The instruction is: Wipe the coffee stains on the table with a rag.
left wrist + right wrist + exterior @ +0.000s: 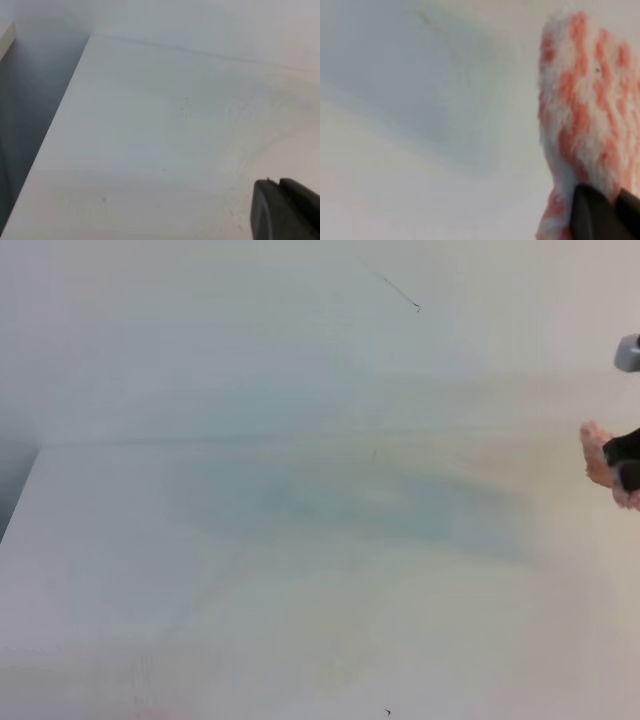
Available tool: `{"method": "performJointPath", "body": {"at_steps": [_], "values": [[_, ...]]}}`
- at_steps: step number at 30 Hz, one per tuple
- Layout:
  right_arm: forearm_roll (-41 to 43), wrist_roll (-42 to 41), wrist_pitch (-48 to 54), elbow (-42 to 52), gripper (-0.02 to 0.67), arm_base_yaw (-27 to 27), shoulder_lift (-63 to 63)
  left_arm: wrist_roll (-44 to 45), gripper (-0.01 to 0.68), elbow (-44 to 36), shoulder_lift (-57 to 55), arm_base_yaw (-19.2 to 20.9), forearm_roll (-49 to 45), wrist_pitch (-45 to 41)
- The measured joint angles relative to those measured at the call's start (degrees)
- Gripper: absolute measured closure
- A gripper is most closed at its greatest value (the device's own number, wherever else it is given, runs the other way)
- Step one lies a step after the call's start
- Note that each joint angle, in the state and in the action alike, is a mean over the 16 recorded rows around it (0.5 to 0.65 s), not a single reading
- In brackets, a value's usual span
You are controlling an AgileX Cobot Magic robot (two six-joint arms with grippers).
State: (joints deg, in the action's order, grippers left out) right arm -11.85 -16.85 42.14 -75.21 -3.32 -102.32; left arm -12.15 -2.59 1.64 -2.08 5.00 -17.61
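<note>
While right gripper [607,210] pinches rag [587,100] at table [300,570] right edge — left gripper [285,210] low, jaw state unclear.

A pale wall [250,330] rises behind the desk, with a thin dark mark [400,292] on it. A shadowed grey gap [35,110] runs alongside the desk's left edge.

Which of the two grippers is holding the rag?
The right gripper holds it: the red-pink and white striped rag is pinched between its dark fingers. The left gripper has nothing at its tip and hovers above the bare white table.
</note>
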Motion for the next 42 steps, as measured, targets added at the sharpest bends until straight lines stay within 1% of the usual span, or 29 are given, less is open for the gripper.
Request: {"method": "performJointPath", "body": {"at_steps": [5, 9, 13, 20, 22, 24, 27, 31, 38, 42], "values": [[-0.46, -0.22, -1.85, 5.14, 0.628, 1.13, 1.05, 0.00, 0.672, 0.00, 0.00, 0.00, 0.00, 0.00], [-1.66, -0.63, -3.55, 8.40, 0.597, 0.86, 0.37, 0.00, 0.672, 0.00, 0.00, 0.00, 0.00, 0.00], [-5.45, -3.59, -4.88, 10.61, 0.528, 0.41, -0.50, 0.00, 0.672, 0.00, 0.00, 0.00, 0.00, 0.00], [-17.57, -14.29, -3.46, 11.33, 0.380, 0.16, -1.26, 0.00, 0.672, 0.00, 0.00, 0.00, 0.00, 0.00], [-21.05, -17.56, -2.65, 11.32, 0.350, 0.16, -1.17, 0.00, 0.672, 0.00, 0.00, 0.00, 0.00, 0.00], [-24.21, -20.70, -1.74, 11.31, 0.340, 0.15, -0.87, 0.00, 0.672, 0.00, 0.00, 0.00, 0.00, 0.00], [-27.81, -24.29, -0.34, 11.28, 0.369, 0.14, -0.03, 0.00, 0.672, 0.00, 0.00, 0.00, 0.00, 0.00], [-29.88, -25.84, 1.07, 11.25, 0.449, 0.15, 2.01, 0.00, 0.672, 0.00, 0.00, 0.00, 0.00, 0.00], [-29.59, -24.05, 2.13, 11.21, 0.597, 0.19, 8.54, 0.00, 0.672, 0.00, 0.00, 0.00, 0.00, 0.00], [-28.03, -20.91, 1.96, 11.20, 0.637, 0.22, 13.45, 0.00, 0.672, 0.00, 0.00, 0.00, 0.00, 0.00]]}}
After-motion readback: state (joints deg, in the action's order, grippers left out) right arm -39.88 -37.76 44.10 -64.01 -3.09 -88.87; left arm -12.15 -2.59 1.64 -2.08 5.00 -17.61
